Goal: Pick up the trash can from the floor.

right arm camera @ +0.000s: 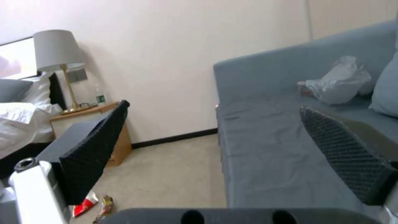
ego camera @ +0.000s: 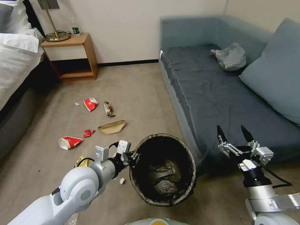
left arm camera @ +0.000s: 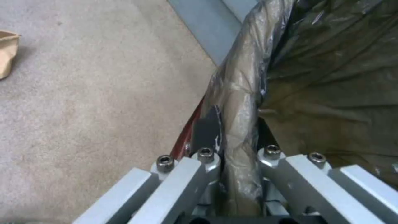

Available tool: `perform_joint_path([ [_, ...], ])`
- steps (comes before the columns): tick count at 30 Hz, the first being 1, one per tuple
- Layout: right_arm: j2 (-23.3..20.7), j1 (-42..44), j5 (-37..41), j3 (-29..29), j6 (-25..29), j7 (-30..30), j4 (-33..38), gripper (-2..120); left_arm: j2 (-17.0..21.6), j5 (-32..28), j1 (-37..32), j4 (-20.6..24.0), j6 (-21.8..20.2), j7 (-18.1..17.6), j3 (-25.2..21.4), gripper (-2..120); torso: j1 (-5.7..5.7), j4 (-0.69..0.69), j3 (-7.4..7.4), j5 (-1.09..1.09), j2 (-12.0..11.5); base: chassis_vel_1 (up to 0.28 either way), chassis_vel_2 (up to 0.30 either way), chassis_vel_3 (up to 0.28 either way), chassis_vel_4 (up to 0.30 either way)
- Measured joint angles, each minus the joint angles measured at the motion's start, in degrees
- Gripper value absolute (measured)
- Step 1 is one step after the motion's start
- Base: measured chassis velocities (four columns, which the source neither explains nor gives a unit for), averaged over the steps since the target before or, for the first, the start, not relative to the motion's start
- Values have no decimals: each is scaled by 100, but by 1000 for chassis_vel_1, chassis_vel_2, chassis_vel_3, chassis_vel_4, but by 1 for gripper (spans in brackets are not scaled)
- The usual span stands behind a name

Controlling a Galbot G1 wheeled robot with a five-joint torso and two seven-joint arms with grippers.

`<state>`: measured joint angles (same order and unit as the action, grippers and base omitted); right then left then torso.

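Note:
The trash can [ego camera: 162, 170] is a round bin with a crinkly black liner folded over its rim, sitting low in the middle of the head view beside the sofa's front. Its mouth tips toward me and its base is hidden. My left gripper [ego camera: 132, 155] is shut on the can's left rim. In the left wrist view the liner-covered rim [left arm camera: 240, 93] runs between the fingers [left arm camera: 205, 127]. The floor [ego camera: 137, 90] is tan carpet. My right gripper [ego camera: 234, 131] hangs open over the sofa's front edge, right of the can and holding nothing; its textured pads [right arm camera: 91, 146] are spread wide.
Litter lies on the carpet to the left: two red paper cups [ego camera: 90, 103], a brown paper bag [ego camera: 112, 127], a wrapper [ego camera: 108, 108]. A blue-grey sofa [ego camera: 218, 93] with a grey plastic bag [ego camera: 231, 57] fills the right. A wooden nightstand [ego camera: 70, 56] and a bed [ego camera: 15, 62] stand at the far left.

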<state>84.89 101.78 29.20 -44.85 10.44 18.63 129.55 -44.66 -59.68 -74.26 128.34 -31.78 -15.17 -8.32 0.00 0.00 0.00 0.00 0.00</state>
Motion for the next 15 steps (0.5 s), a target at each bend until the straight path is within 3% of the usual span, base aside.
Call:
perform_joint_path([
  [15, 49, 46, -37, 22, 7, 28, 62, 100, 29, 27, 44, -17, 54, 79, 12, 3, 0, 0, 0, 0, 0, 0, 0, 0, 0],
])
